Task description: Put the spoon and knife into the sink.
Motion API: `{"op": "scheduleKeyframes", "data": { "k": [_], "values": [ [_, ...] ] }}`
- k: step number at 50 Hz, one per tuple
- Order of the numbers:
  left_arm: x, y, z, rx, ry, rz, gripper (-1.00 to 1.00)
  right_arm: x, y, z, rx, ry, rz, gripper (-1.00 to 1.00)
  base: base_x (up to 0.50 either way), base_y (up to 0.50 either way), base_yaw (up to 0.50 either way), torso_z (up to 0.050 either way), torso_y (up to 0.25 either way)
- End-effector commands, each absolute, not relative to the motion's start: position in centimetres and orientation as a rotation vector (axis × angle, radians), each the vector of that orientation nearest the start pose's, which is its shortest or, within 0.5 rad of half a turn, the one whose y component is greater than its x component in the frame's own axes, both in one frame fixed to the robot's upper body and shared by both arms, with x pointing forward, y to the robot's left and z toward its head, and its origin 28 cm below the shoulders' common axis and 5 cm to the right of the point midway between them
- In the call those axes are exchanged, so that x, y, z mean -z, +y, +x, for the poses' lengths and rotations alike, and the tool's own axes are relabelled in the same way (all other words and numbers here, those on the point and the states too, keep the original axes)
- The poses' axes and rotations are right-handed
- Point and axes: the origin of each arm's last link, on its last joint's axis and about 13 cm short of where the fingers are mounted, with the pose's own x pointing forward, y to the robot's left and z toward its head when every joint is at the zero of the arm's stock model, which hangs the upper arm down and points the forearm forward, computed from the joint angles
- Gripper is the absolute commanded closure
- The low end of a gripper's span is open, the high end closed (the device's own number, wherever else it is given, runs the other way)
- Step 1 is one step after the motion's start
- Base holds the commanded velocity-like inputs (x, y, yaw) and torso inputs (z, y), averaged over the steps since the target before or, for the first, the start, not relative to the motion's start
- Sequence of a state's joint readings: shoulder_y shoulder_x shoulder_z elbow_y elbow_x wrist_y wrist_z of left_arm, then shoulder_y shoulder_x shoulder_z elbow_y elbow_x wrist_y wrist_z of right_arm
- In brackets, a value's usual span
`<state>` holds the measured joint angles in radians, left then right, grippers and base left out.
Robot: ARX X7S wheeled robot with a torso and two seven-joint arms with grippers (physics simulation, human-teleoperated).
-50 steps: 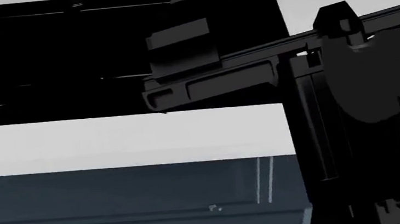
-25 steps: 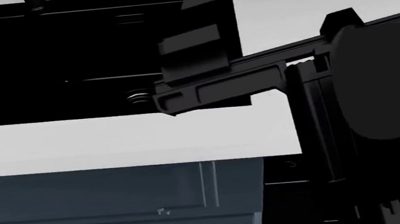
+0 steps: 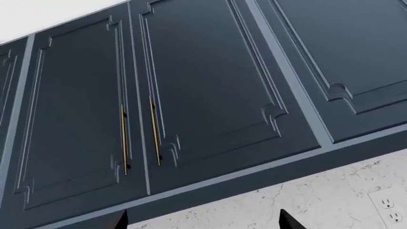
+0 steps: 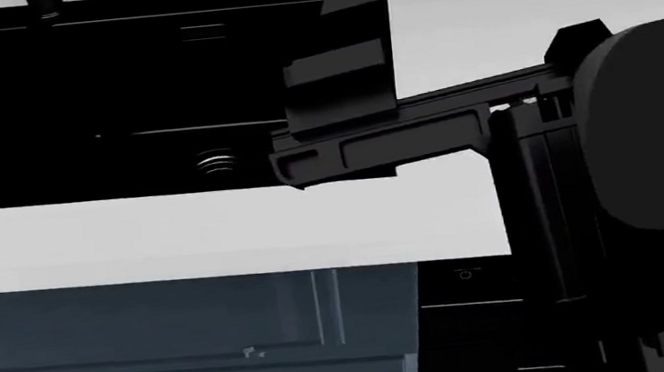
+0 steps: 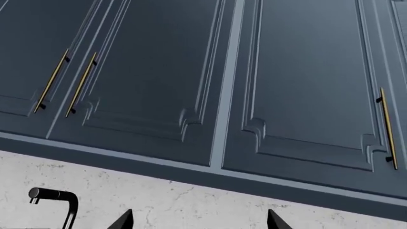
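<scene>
Leftward across the head view since half a second ago: the drain [image 4: 217,164] and the sink's [image 4: 79,91] right edge have slid that way, and the melon seen a second ago at the left edge is gone from view. The right arm [image 4: 622,158] has shifted slightly right and up, its long black link crossing the picture.

The sink shows as a large black basin filling the upper left of the head view, set in the white surface [image 4: 190,232], with the ribbed drain near the basin's front wall. Blue-grey base cabinets [image 4: 140,351] run below the surface edge, and a dark appliance panel [image 4: 467,319] sits beside them to the right.

Neither spoon nor knife can be made out in any view; the basin is too dark to tell what lies in it.

Both wrist cameras point up at dark blue wall cabinets [image 3: 210,86] with thin brass handles [image 3: 154,133], above a pale marbled backsplash [image 3: 330,200]. An outlet [image 3: 389,210] shows at the corner of the left wrist view; a dark faucet [image 5: 57,200] rises into the right wrist view.

The left end effector [image 3: 202,222] shows only two black fingertips, set well apart with nothing between them. The right end effector [image 5: 198,220] likewise shows two tips spread wide, holding nothing.
</scene>
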<state>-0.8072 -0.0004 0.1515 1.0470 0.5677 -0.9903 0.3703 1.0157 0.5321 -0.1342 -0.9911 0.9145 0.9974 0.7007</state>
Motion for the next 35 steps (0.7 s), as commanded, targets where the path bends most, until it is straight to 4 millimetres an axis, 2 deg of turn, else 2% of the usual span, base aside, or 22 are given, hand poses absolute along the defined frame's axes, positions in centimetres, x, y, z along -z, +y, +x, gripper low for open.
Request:
{"op": "scheduleKeyframes", "data": {
  "k": [1,17,35],
  "values": [
    [-30.02,21.85,19.23,-0.088,-0.825,0.298,-1.0,-31.09,-10.03,18.96,-0.09,-0.755,-0.138,-1.0,0.0,0.0,0.0,0.0,0.0],
    [-29.97,21.87,19.22,-0.089,-0.821,0.3,-1.0,-30.89,-10.0,19.2,-0.096,-0.747,-0.135,-1.0,0.03,0.0,0.0,0.0,0.0],
    [-29.83,21.79,19.26,-0.083,-0.82,0.295,-1.0,-30.83,-10.14,19.03,-0.096,-0.747,-0.136,-1.0,0.38,-0.02,0.0,0.0,0.0]
  ]
}}
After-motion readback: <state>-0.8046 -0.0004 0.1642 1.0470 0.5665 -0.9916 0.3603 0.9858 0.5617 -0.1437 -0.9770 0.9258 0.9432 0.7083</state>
